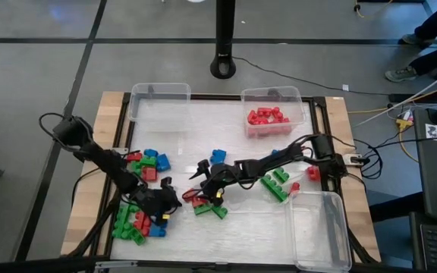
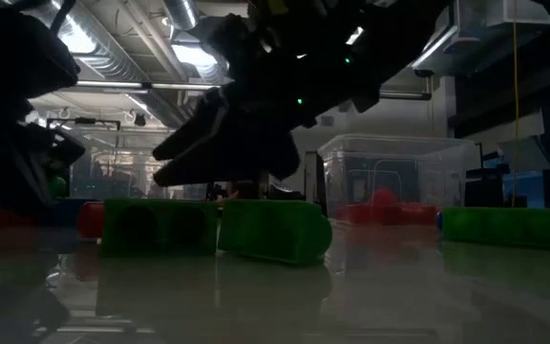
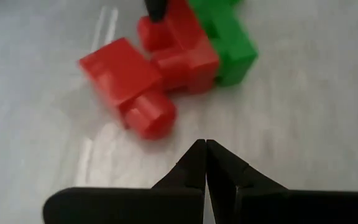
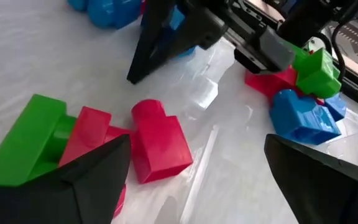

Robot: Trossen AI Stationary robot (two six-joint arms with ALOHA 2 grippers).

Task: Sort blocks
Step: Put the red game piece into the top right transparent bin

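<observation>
My right jaws [image 4: 191, 168] stand spread wide and hold nothing, low over the white table [image 1: 226, 125] near its middle, straddling a small clump of blocks. My left jaws [image 3: 205, 155] are pressed together, tips touching, empty, just beside that same clump. Between my right fingers lies a red block [image 4: 157, 140], flat on the table, its long axis running away from my wrist, its round stud at the far end. Touching it on one side sit another red block [image 4: 86, 137] and a green block [image 4: 27, 140], lying side by side. More blocks [image 1: 139, 224] are heaped near my left arm, and red ones fill a clear bin [image 1: 274, 95].
</observation>
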